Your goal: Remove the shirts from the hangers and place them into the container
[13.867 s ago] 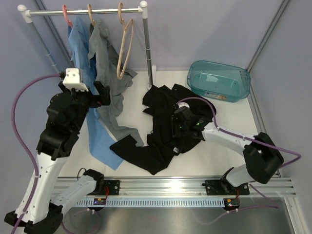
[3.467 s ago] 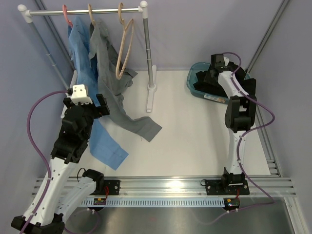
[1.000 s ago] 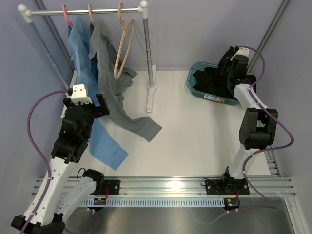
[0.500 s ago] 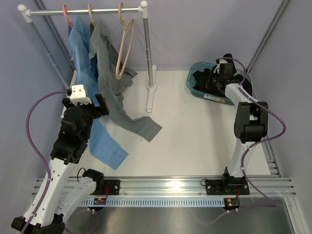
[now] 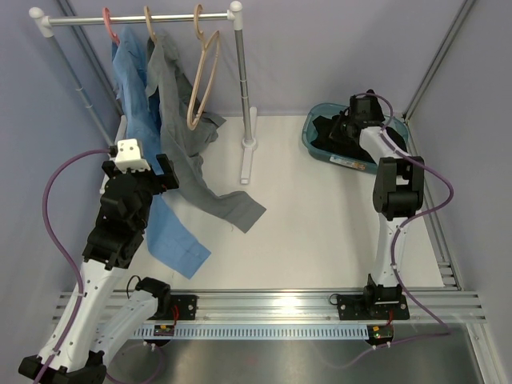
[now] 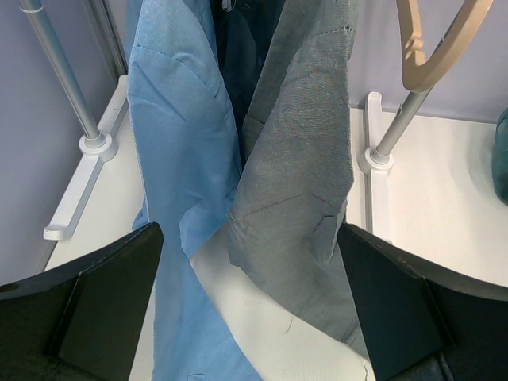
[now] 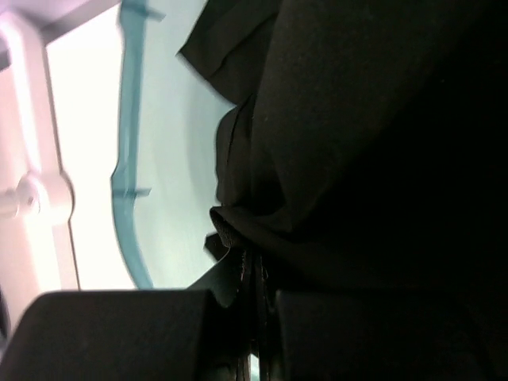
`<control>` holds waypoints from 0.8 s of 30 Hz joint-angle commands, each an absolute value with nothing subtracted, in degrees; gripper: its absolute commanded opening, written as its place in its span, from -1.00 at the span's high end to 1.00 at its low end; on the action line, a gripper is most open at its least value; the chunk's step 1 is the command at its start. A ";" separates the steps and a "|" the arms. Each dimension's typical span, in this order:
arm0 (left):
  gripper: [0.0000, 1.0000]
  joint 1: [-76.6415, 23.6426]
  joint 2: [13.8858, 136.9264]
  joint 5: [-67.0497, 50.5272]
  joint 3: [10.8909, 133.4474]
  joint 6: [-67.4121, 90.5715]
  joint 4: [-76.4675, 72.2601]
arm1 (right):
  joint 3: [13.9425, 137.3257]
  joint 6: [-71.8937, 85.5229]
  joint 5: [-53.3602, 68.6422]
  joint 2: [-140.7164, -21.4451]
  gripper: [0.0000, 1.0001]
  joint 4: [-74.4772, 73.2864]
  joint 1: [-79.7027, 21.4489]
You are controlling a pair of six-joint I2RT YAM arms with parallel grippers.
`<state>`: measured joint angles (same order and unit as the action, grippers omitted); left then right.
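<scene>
A light blue shirt and a grey shirt hang from the rail on a pink hanger and a tan hanger. A second tan hanger hangs bare. My left gripper is open in front of both shirts, the blue shirt and grey shirt lying between and beyond its fingers. The black shirt lies bunched in the teal container. My right gripper is down inside it, shut on a fold of black shirt.
The white-and-metal rail stands at the back left, its right post and foot on the table. The grey shirt's tail trails over the table. The blue shirt's hem reaches the near left.
My right arm has swung from the tub's far right rim leftward and down over the tub, black shirt still pinched. The left arm and hanging shirts have not moved in the last few seconds.
</scene>
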<state>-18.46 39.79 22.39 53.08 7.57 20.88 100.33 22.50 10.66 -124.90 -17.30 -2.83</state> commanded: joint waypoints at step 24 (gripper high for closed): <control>-0.98 -18.11 40.25 23.20 53.00 8.26 17.58 | 128.30 15.29 -20.55 -124.44 -0.49 -30.05 -1.41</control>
